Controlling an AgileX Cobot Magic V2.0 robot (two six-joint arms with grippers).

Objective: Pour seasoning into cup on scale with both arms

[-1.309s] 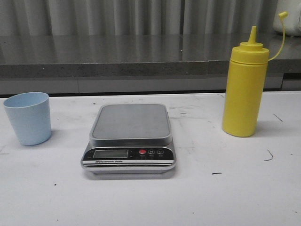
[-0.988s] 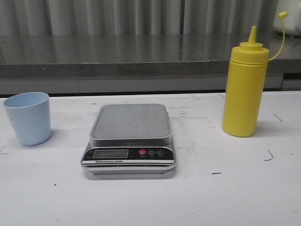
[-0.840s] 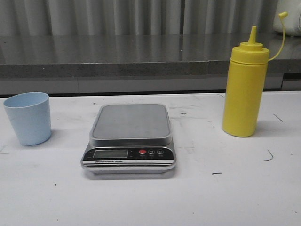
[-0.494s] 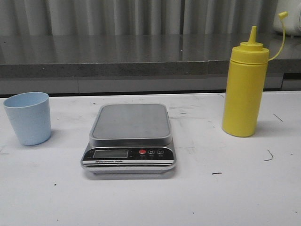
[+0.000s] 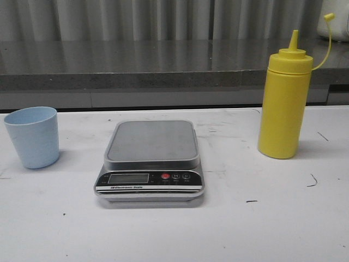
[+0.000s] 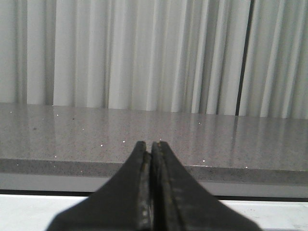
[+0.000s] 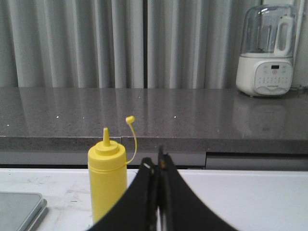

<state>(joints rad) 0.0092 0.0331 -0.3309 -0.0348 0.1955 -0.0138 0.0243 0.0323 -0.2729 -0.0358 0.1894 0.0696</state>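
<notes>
The yellow seasoning bottle point(image 5: 284, 103) stands upright at the right of the white table, cap off and hanging on its tether. It also shows in the right wrist view point(image 7: 108, 180), ahead of my right gripper point(image 7: 157, 166), which is shut and empty. The pale blue cup point(image 5: 32, 136) stands at the far left on the table, apart from the scale. The silver-grey scale point(image 5: 151, 158) sits in the middle, platform bare. My left gripper point(image 6: 150, 145) is shut and empty, facing the grey counter; neither gripper shows in the front view.
A grey counter ledge point(image 5: 163, 68) runs along the back of the table, with pale curtains behind. A white blender point(image 7: 267, 53) stands on the counter at the far right. The scale's corner point(image 7: 21, 204) shows in the right wrist view.
</notes>
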